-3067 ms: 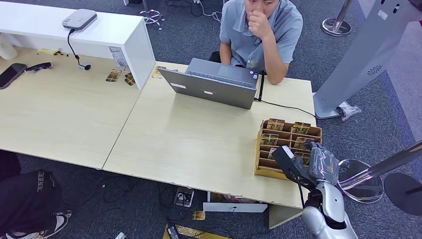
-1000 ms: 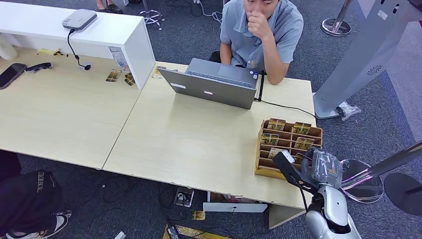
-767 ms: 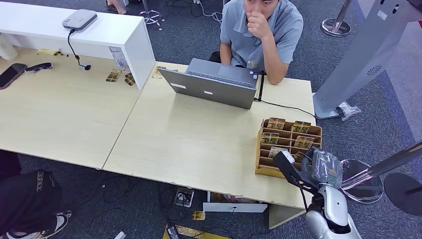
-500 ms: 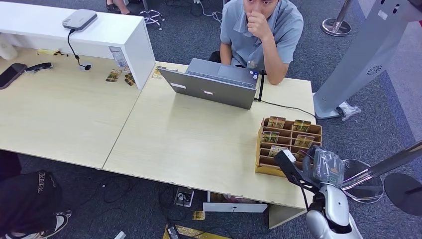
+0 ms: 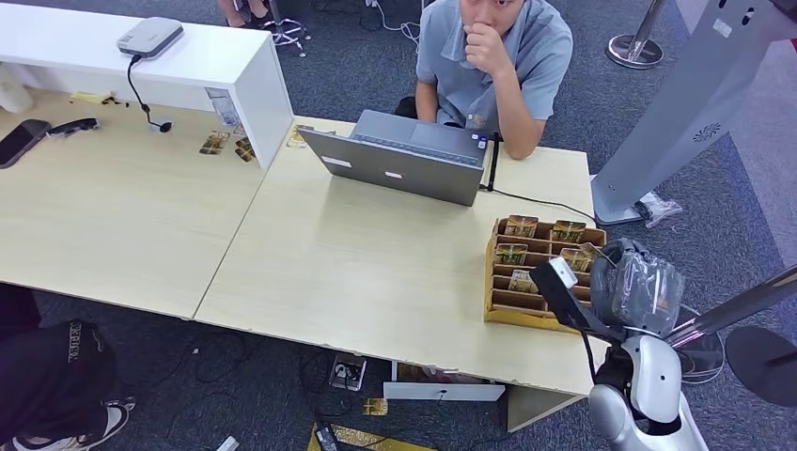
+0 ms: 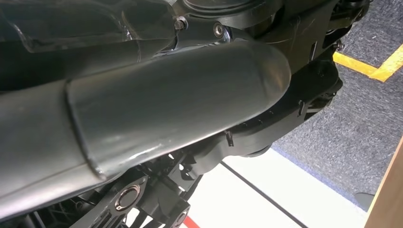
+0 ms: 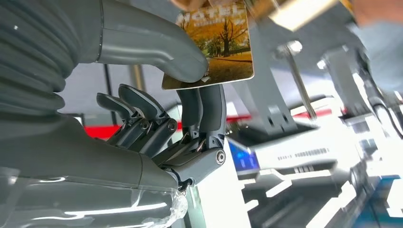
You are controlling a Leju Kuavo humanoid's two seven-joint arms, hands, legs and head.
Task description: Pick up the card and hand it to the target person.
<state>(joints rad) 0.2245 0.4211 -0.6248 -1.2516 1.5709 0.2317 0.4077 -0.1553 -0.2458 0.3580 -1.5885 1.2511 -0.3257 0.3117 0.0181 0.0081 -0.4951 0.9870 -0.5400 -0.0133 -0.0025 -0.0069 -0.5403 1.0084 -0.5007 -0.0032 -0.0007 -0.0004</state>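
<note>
Fingers (image 7: 202, 111) and thumb of the right hand (image 7: 157, 118) pinched on a card (image 7: 214, 45), other fingers loosely curled.

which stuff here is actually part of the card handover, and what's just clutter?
Job:
- card, pinched in the right hand
- wooden card rack holding more cards
- person seated behind the laptop, possibly the recipient

Clutter:
- laptop
- phone
- grey device on the white shelf
- loose cards beside the shelf

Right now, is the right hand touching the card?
Touching. The right wrist view shows the right hand pinching the card, thumb on its face and fingers behind it.
</note>
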